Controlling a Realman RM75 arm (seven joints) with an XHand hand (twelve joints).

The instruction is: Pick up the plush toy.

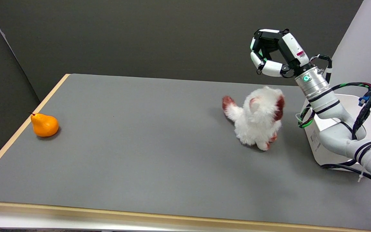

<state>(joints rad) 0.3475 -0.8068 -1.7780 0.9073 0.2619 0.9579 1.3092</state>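
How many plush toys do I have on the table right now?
1. The white-and-red plush toy sits right of centre on the grey table, below the raised right hand. The other items are an orange pear at the left edge and a white bin at the right. Nothing looks hidden.

Hand [274,53]: black frame, white finger shells, small green glints between them, white back plate with a red label.
Wrist [312,83]: silver metal cylinder just behind the hand, green ring light.
Arm [340,129]: glossy white rounded segments, black bands at joints.
Cables [364,103]: black bundle with green, red, blue bits, looping alongside.
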